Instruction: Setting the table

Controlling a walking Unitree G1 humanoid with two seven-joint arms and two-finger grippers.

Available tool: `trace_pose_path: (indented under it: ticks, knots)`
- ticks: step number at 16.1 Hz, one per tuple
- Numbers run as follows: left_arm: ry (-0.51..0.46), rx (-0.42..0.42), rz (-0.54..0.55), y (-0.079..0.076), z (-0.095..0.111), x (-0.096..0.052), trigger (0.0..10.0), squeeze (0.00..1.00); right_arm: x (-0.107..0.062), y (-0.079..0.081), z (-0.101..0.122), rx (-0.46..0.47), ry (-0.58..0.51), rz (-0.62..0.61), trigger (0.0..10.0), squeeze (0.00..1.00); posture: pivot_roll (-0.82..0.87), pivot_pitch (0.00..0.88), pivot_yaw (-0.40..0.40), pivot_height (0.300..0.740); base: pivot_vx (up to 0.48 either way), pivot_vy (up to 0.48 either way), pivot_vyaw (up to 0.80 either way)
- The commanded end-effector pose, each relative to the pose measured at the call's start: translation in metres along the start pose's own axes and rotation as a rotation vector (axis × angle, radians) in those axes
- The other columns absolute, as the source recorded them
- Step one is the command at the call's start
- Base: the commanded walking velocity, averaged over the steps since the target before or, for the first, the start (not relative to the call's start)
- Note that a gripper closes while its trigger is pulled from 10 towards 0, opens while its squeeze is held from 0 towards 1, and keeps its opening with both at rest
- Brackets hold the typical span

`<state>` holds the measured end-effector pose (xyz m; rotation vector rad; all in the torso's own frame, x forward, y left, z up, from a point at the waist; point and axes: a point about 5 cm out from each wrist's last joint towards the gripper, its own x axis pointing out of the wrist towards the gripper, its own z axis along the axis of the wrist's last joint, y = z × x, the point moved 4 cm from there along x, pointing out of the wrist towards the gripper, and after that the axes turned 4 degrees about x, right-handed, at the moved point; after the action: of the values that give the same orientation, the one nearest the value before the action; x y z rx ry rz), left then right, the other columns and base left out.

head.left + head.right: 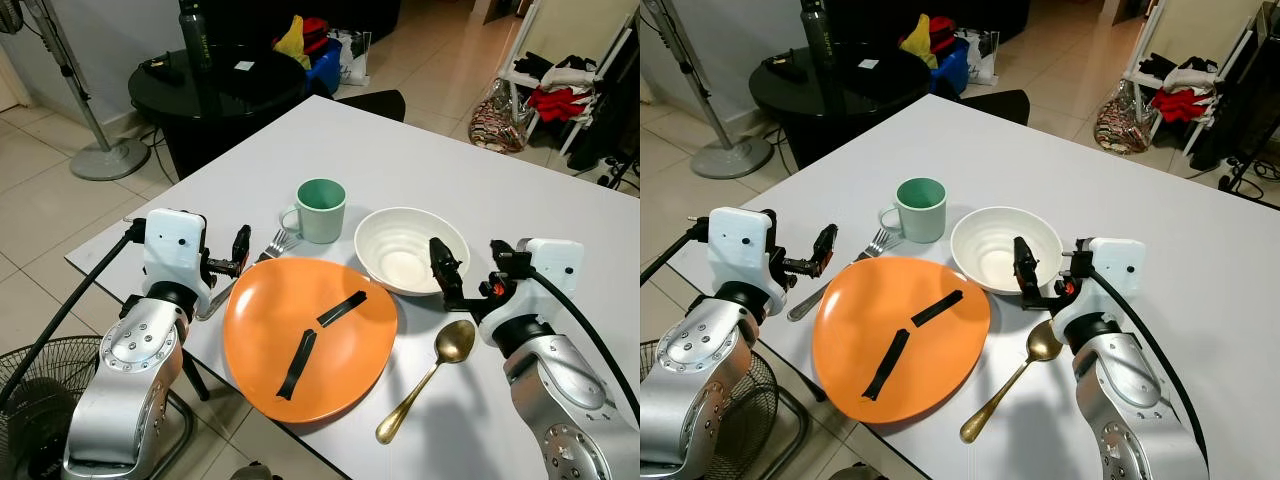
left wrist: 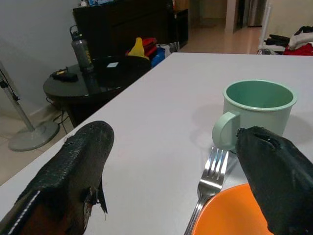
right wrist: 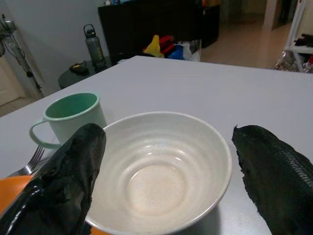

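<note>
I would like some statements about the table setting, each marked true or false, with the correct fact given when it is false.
1. The green mug stands upright beside the white bowl. True.
2. The gold spoon lies inside the bowl. False: it lies on the white table, on the robot's right of the orange plate.
3. The fork lies on the left of the plate. True.
4. The right gripper is shut on the spoon. False: it is open and holds nothing, near the bowl.
5. The left gripper is open above the fork. True.
</note>
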<state>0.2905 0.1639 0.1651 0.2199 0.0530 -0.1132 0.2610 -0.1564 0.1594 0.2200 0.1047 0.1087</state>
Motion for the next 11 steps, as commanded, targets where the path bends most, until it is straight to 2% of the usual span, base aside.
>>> trace_pose_path:
  ticks: [1, 8, 11]
  knots:
    - [-0.006, -0.005, -0.017, -0.0031, 0.0031, -0.0006, 10.0, 0.00, -0.0015, -0.0019, 0.0042, 0.005, -0.005, -0.001, 10.0, 0.00, 0.09, 0.000, 0.031, 0.740, 0.000, 0.000, 0.00]
    - [-0.003, -0.004, -0.011, -0.0030, 0.0034, -0.0016, 10.0, 0.00, -0.0002, -0.0046, 0.0082, -0.067, -0.036, -0.034, 10.0, 0.00, 0.10, 0.000, 0.028, 0.740, -0.034, 0.000, 0.00]
    - [-0.005, -0.003, -0.010, -0.0023, 0.0044, -0.0018, 10.0, 0.00, -0.0004, -0.0047, 0.0064, -0.057, -0.027, -0.030, 10.0, 0.00, 0.10, 0.000, 0.031, 0.740, -0.080, 0.000, 0.00]
